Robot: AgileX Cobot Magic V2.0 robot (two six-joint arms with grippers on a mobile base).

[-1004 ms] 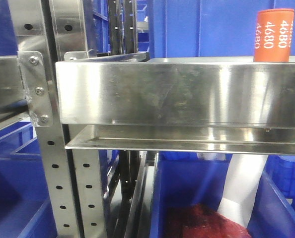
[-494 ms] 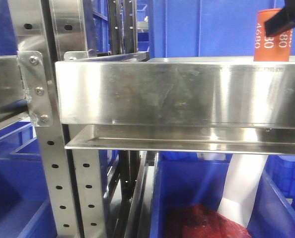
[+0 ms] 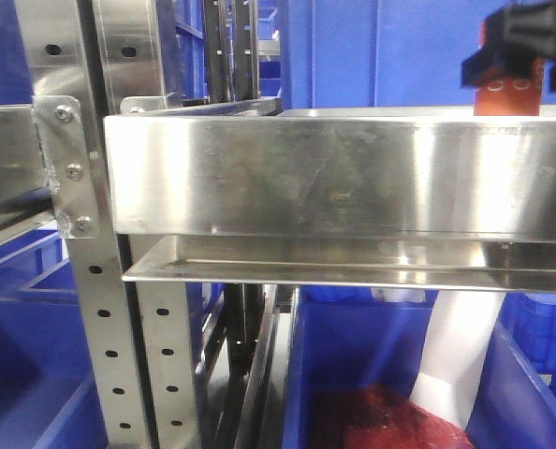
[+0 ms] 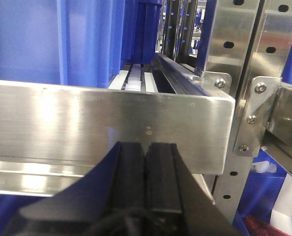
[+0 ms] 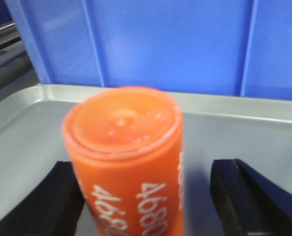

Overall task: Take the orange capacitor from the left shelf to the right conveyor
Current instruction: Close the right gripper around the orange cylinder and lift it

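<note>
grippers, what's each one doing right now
left gripper: closed, holding nothing
right gripper: open, fingers either side of the orange capacitor, not clamped on it yet

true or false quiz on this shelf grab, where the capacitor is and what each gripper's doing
1. The orange capacitor stands upright on the right side of the shelf. True.
2. The right gripper is shut on the orange capacitor. False: its jaws are open, one on each side of it, with a gap on one side.
3. The left gripper has its jaws pressed together. True.
4. The left gripper holds the orange capacitor. False: it holds nothing and faces the shelf's front wall.
</note>
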